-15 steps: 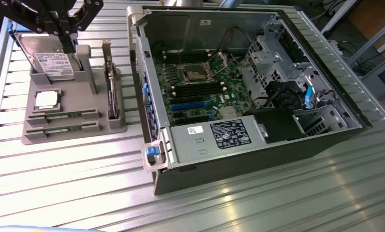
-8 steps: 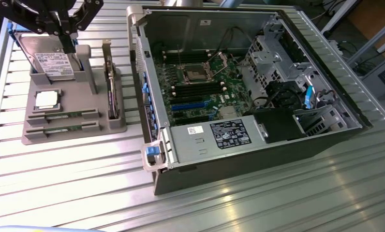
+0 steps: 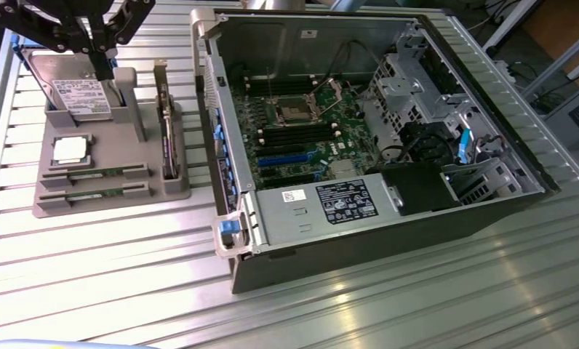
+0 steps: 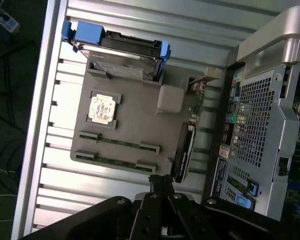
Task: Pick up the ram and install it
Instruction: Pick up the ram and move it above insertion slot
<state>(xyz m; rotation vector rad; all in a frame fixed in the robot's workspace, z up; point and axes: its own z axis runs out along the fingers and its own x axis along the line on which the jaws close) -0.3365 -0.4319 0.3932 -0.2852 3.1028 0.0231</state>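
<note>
Fingers (image 3: 105,73) clenched together, grasping nothing, poised over the grey holder tray (image 3: 123,149) on the ribbed worktop (image 3: 105,247). First ram stick (image 3: 95,174) and second ram stick (image 3: 94,195) lie side by side in the tray's slots, below the fingers and apart from them. A square processor chip (image 3: 69,149) sits just beside the sticks. The open computer case (image 3: 367,109) stands further from the fingers.

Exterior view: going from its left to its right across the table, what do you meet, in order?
Ram sticks → upright dark card → blue latch → power supply label → blue cables.
</note>
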